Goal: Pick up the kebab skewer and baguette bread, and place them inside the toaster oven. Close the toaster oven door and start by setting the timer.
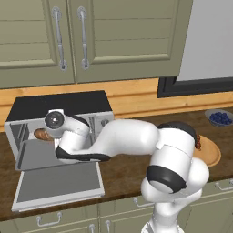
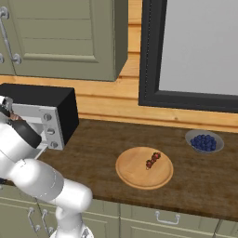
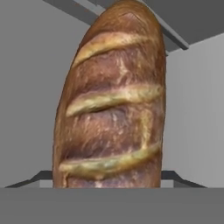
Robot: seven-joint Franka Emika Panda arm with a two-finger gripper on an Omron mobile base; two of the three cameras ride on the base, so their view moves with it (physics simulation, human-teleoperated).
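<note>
The arm reaches into the open toaster oven [image 1: 27, 136], and its gripper is hidden behind the wrist in both base views, so the jaws cannot be seen there; in the hand view the fingers show at the bottom, one on each side of the loaf, but whether the jaws grip the baguette bread [image 3: 111, 100] or stand apart from it I cannot tell. The hand view looks straight along the loaf at close range, its pale diagonal slashes clear, with the grey walls of the oven around it. The left base view shows one brown end of the bread inside the oven at the left of the wrist, and the toaster oven door [image 1: 59, 184] dropped flat over the counter edge. The right base view shows the kebab skewer [image 2: 153, 160] lying on a round wooden plate [image 2: 132, 174], well apart from the oven, with a bowl of blueberries [image 2: 204, 141] farther right.
</note>
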